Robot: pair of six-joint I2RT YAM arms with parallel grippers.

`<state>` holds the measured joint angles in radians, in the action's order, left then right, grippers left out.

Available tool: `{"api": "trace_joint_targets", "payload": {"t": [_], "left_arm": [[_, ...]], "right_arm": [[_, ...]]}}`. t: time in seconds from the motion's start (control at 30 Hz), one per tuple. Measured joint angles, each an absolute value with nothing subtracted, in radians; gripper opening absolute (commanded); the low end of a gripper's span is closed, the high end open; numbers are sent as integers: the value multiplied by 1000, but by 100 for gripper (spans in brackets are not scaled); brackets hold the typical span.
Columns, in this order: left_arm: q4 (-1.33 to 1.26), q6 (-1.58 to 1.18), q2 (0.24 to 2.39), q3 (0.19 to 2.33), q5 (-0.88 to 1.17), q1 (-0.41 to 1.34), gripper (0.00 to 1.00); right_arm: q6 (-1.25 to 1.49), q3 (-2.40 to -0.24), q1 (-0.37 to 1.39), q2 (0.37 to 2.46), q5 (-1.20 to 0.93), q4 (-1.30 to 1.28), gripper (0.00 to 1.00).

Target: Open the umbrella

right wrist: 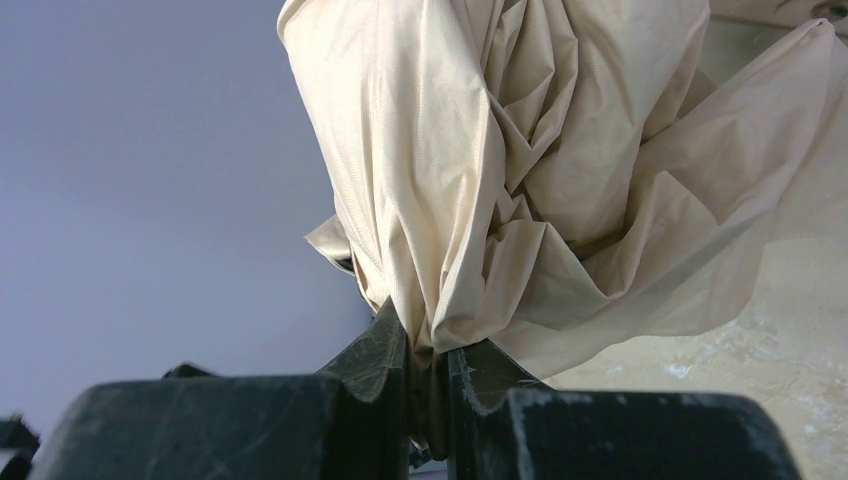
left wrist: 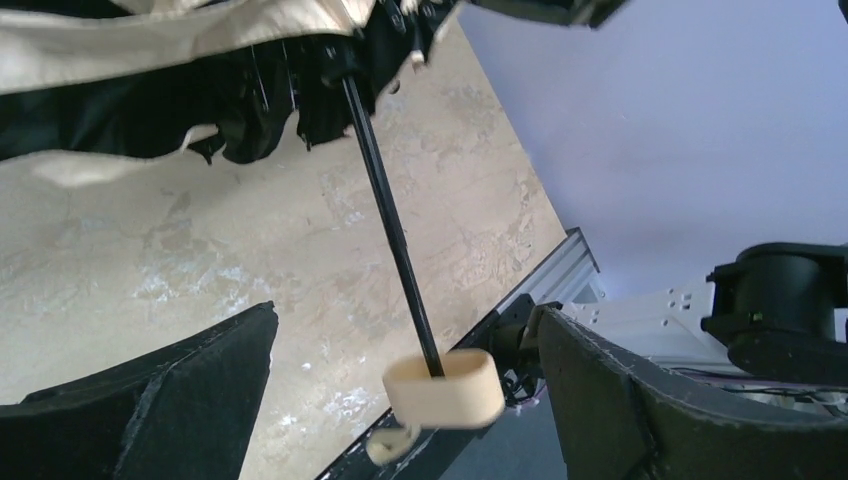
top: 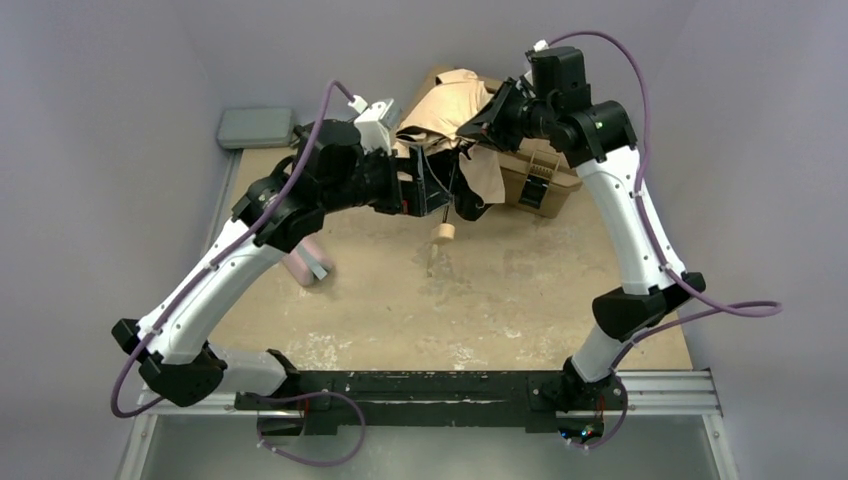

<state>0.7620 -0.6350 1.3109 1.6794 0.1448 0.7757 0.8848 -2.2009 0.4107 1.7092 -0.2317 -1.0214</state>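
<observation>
The umbrella [top: 450, 110] is a bunch of beige fabric held up at the back of the table, partly unfolded. Its thin black shaft [left wrist: 390, 220] hangs down to a cream knob handle [top: 441, 232]. My right gripper [right wrist: 430, 350] is shut on a fold of the fabric [right wrist: 520, 150] near the canopy's top. My left gripper [left wrist: 408, 312] is wide open. The knob [left wrist: 443, 387], blurred, hangs free between its fingers [left wrist: 180, 400] and touches neither. In the top view the left gripper [top: 428, 195] sits beside the shaft, under the canopy.
A pink pouch with a grey strip [top: 308, 262] lies on the table left of centre. A tan toolbox [top: 540, 175] stands behind the umbrella at the back right. A grey box [top: 257, 127] sits at the back left corner. The arms' mounting rail [top: 480, 385] runs along the near edge.
</observation>
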Motion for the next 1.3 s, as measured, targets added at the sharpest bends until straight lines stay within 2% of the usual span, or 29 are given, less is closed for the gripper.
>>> {"api": "trace_joint_targets", "payload": {"t": [0.1, 0.17, 0.23, 0.33, 0.37, 0.6, 0.67, 0.7, 0.77, 0.8, 0.83, 0.87, 1.0, 1.13, 1.23, 1.3], "left_arm": [[738, -636, 1354, 1694, 183, 744, 93], [719, -646, 1393, 1698, 204, 732, 83], [715, -664, 1435, 1698, 228, 728, 55], [698, -705, 1483, 1688, 275, 727, 3], [687, -716, 1490, 1678, 295, 727, 0], [669, -767, 1481, 1656, 350, 722, 0], [672, -767, 1458, 1642, 363, 722, 0], [678, -768, 1440, 1630, 370, 723, 0], [680, -768, 1403, 1607, 374, 723, 0], [683, -770, 1388, 1601, 371, 722, 0], [701, -776, 1368, 1597, 364, 718, 0], [725, -787, 1354, 1596, 360, 713, 0], [835, -827, 1323, 1600, 334, 689, 0], [904, -901, 1353, 1647, 332, 673, 0], [851, -1020, 1361, 1648, 364, 652, 0], [717, -1153, 1342, 1594, 390, 625, 0]], "right_arm": [[903, -2189, 434, 1684, -237, -1019, 0], [916, -2189, 448, 1666, -247, -1014, 0], [928, -2189, 458, 1652, -259, -1009, 0], [942, -2189, 461, 1636, -271, -1001, 0], [944, -2189, 461, 1633, -273, -1000, 0], [942, -2234, 413, 1658, -313, -1010, 0], [942, -2277, 361, 1685, -352, -1008, 5], [943, -2300, 321, 1703, -387, -1001, 13], [949, -2337, 231, 1740, -469, -989, 43], [950, -2350, 188, 1759, -506, -986, 75], [957, -2358, 156, 1772, -527, -979, 89], [953, -2364, 116, 1786, -550, -964, 93], [923, -2364, 20, 1811, -580, -952, 96], [879, -2352, 30, 1785, -597, -968, 96], [863, -2318, 59, 1732, -630, -968, 95], [860, -2315, 82, 1697, -661, -958, 94]]}}
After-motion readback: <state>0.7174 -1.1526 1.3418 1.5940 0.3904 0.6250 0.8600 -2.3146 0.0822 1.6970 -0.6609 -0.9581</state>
